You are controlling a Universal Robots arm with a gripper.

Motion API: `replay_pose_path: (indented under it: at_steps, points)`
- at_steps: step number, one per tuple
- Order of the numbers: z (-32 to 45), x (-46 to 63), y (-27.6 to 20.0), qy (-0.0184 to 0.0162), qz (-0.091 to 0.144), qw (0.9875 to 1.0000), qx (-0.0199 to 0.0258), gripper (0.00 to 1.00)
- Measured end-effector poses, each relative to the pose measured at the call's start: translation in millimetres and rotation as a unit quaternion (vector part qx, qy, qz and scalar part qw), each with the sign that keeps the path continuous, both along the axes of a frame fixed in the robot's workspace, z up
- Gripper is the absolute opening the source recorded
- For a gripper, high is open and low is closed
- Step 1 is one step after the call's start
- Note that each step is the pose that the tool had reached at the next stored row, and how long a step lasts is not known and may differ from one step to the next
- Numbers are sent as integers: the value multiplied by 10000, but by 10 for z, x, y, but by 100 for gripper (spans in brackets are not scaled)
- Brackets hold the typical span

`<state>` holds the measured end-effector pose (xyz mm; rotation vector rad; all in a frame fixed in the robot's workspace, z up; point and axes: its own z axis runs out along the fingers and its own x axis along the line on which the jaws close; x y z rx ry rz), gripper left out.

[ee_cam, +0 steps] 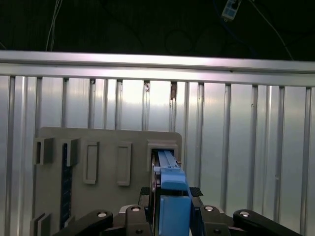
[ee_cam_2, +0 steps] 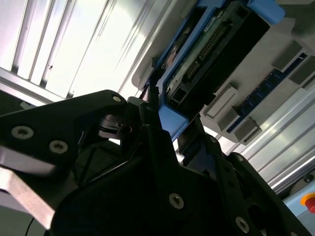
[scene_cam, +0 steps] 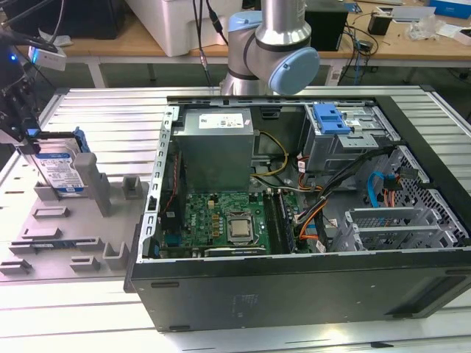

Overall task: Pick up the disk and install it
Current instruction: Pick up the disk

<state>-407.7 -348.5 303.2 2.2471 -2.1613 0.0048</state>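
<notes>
Aluminium slats form the table (scene_cam: 73, 309); an open black computer case (scene_cam: 294, 294) takes up its middle and the exterior view's right side. Near the table's edge at that view's left sits a grey holder (scene_cam: 44, 228), and the disk (scene_cam: 59, 170) stands on edge in one of its slots. In the first wrist view the gripper (ee_cam: 171, 192) appears clamped on the disk's blue bracket. The grasp looks made, but the disk is not yet lifted or installed in the drive cage (scene_cam: 346, 147).

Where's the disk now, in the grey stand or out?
In, upright: the disk stands on edge in a slot of the grey stand, outside the computer case. The gripper is at its top edge.
</notes>
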Motion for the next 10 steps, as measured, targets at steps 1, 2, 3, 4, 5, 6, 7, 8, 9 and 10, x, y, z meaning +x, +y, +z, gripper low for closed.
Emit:
replay_pose_path:
  at_steps: [1,2,3,4,5,6,7,8,9,10]
  points:
    - [-7,0,0,0,0,10000,0,41]
    - [-14,0,0,0,0,10000,0,41]
    - [-20,0,0,-1,0,10000,0,41]
    - [-23,0,0,0,0,10000,0,41]
    - [-26,0,0,0,0,10000,0,41]
    - [-29,0,0,0,0,10000,0,41]
    - [-38,0,-3,-2,-1,10000,1,41]
    - [-39,0,-20,-1,-10,10000,0,41]
    - [-41,0,-27,0,-27,10000,0,41]
    - [-48,0,-27,0,-32,10000,0,39]
